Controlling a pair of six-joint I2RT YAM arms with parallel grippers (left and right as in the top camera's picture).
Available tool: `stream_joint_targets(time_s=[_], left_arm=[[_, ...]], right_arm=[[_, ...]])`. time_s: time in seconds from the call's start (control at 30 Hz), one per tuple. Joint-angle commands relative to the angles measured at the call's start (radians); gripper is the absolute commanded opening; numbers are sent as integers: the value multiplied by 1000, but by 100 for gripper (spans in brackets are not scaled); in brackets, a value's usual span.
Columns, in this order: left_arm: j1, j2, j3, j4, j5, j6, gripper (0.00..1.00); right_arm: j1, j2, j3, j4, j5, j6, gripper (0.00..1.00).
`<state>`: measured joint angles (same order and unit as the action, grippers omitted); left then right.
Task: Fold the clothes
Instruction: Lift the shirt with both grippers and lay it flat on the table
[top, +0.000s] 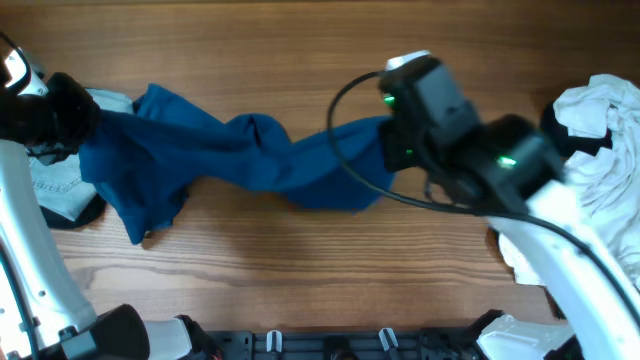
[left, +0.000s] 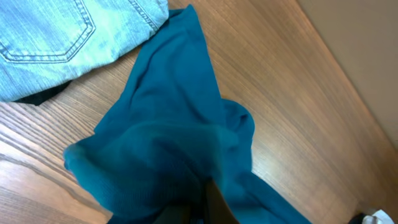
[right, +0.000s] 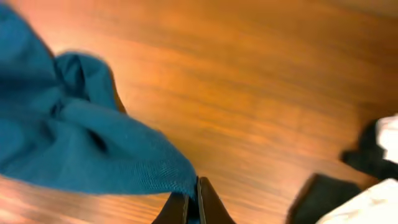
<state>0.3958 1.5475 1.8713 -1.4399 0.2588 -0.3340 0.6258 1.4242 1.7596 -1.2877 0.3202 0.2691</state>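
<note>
A blue garment (top: 240, 155) is stretched across the wooden table between my two grippers, twisted in the middle. My left gripper (top: 70, 115) is shut on its left end; in the left wrist view the blue cloth (left: 168, 137) bunches over the fingers (left: 208, 208). My right gripper (top: 395, 130) is shut on the right end; in the right wrist view the fingers (right: 194, 205) pinch a corner of the blue cloth (right: 74, 149) above the table.
Light blue jeans (top: 55, 180) lie at the left edge under the left arm, also in the left wrist view (left: 62, 43). A pile of white and black clothes (top: 600, 130) sits at the right.
</note>
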Motion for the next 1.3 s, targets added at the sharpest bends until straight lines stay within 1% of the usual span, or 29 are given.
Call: stream_joint_targets(time_s=[0.0, 0.1, 0.2, 0.23, 0.27, 0.33, 0.37, 0.43, 0.5, 0.53, 0.57, 0.63, 0.67, 0.7, 0.73, 0.77, 0.8, 0.83, 0.87, 0.9, 0.97, 1.03, 1.1, 1.13, 1.17, 1.23, 1.27], left_arm=[[7, -116, 12, 3, 21, 16, 4], [8, -225, 12, 6, 21, 16, 4], [8, -301, 12, 39, 21, 16, 4], [7, -329, 12, 76, 21, 14, 4], [7, -340, 12, 118, 21, 0, 4], [1, -333, 12, 169, 40, -22, 4], [-19, -300, 12, 212, 79, -22, 4], [-54, -246, 12, 258, 92, -22, 4], [-117, -124, 12, 323, 92, -16, 4], [-151, -50, 12, 372, 92, -10, 4], [-178, 24, 12, 429, 92, -10, 4], [-211, 138, 12, 560, 92, -6, 4], [-228, 212, 12, 704, 92, -6, 4], [-237, 259, 13, 827, 92, -23, 4], [-237, 277, 18, 887, 93, -50, 4], [-237, 299, 34, 990, 92, -113, 4], [-237, 302, 47, 1054, 92, -154, 4], [-236, 301, 63, 1149, 91, -189, 4], [-234, 300, 121, 1241, 90, -225, 4], [-230, 300, 197, 1270, 88, -229, 4], [-224, 300, 342, 1255, 89, -206, 4], [-214, 300, 477, 1129, 89, -140, 4], [-212, 296, 508, 915, 97, -141, 4], [-216, 296, 507, 748, 100, -141, 4], [-223, 303, 504, 605, 100, -133, 4], [-240, 326, 492, 372, 100, -101, 4], [-262, 356, 477, 199, 99, -69, 4]], right_arm=[[-38, -83, 127, -66, 100, 24, 4], [-68, -145, 247, -160, 192, 48, 4], [-104, -186, 264, -164, 254, 44, 4], [-131, -191, 264, -160, 257, 32, 4], [-165, -182, 264, -141, 256, -13, 4], [-211, -148, 264, -108, 245, -70, 4], [-258, -102, 264, -69, 199, -116, 4], [-332, -23, 264, -10, 84, -155, 4], [-420, 89, 264, 63, -102, -199, 4], [-461, 170, 264, 107, -190, -228, 4], [-484, 240, 264, 146, -237, -251, 4], [-505, 343, 264, 230, -269, -277, 4], [-517, 406, 264, 343, -264, -277, 4], [-528, 432, 264, 458, -257, -275, 4], [-534, 436, 264, 521, -257, -267, 4], [-547, 430, 277, 647, -253, -229, 4], [-555, 425, 309, 706, -246, -194, 4], [-563, 422, 358, 748, -233, -164, 4], [-579, 422, 459, 795, -203, -144, 4], [-599, 422, 554, 802, -177, -138, 4], [-633, 422, 659, 784, -151, -167, 4], [-664, 417, 692, 681, -151, -211, 4], [-672, 422, 683, 473, -122, -225, 4], [-672, 437, 676, 325, -110, -223, 4], [-672, 449, 670, 244, -110, -212, 4], [-672, 479, 660, 80, -109, -213, 4], [-672, 508, 644, -39, -93, -212, 4]])
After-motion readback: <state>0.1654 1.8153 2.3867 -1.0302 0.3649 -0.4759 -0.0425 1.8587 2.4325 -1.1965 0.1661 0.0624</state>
